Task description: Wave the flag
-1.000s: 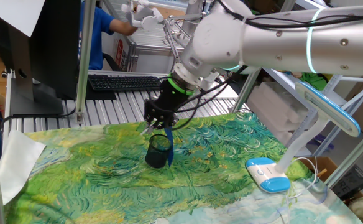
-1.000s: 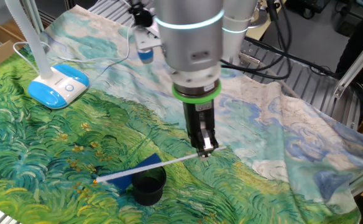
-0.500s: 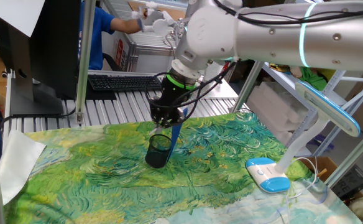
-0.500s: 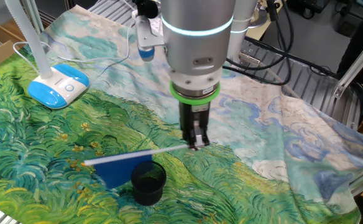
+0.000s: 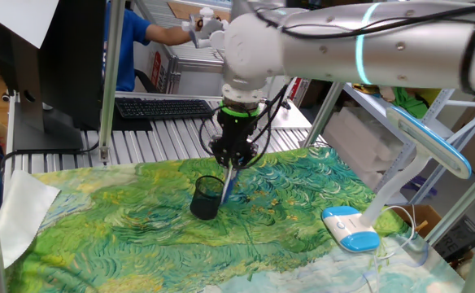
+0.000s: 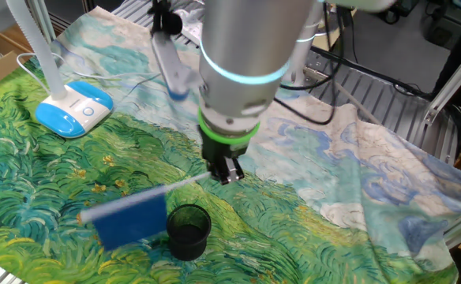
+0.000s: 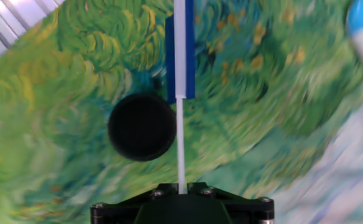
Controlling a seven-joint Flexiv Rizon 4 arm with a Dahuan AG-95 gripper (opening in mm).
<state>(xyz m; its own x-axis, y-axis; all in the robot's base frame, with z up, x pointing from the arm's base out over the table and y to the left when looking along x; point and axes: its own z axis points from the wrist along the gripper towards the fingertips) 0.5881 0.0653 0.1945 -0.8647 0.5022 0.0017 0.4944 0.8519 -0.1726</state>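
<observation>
flag (image 6: 128,220) gripped by its stick in closed jaws has swung further past the cup (image 6: 189,231)

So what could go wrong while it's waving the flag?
1. The flag hangs right beside the cup, so a low swing might knock the cup over.
2. The gripper pinches only the end of the thin stick, so a quick wave might make it slip or twist.
3. The flag swings low over the cloth on the table, so it might brush or catch on it.
</observation>
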